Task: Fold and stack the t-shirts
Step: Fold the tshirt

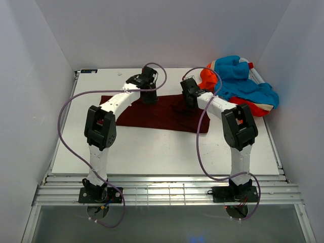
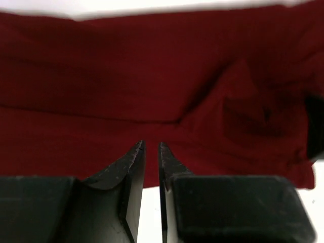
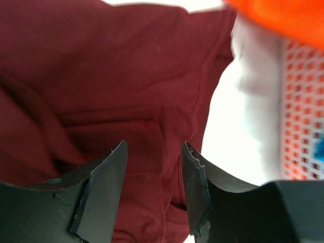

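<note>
White walls (image 1: 45, 45) enclose a white tabletop (image 1: 152, 149). The plain dark maroon cloth t-shirt (image 1: 162, 115) lies spread at centre, the orange-red and turquoise cloth t-shirts (image 1: 243, 86) heaped at upper right. Over the maroon one the left gripper (image 2: 152, 148) and the right gripper (image 3: 153, 147) are closing, holding nothing. I think a shallow pinch may slip off, or catch both layers.

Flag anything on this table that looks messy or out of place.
The bright orange-red and turquoise-blue cloth t-shirts lie crumpled in an unfolded heap at the far right corner of the white table. The dark maroon cloth t-shirt lies spread mid-table, creased near its right end. Nothing looks damaged.
</note>
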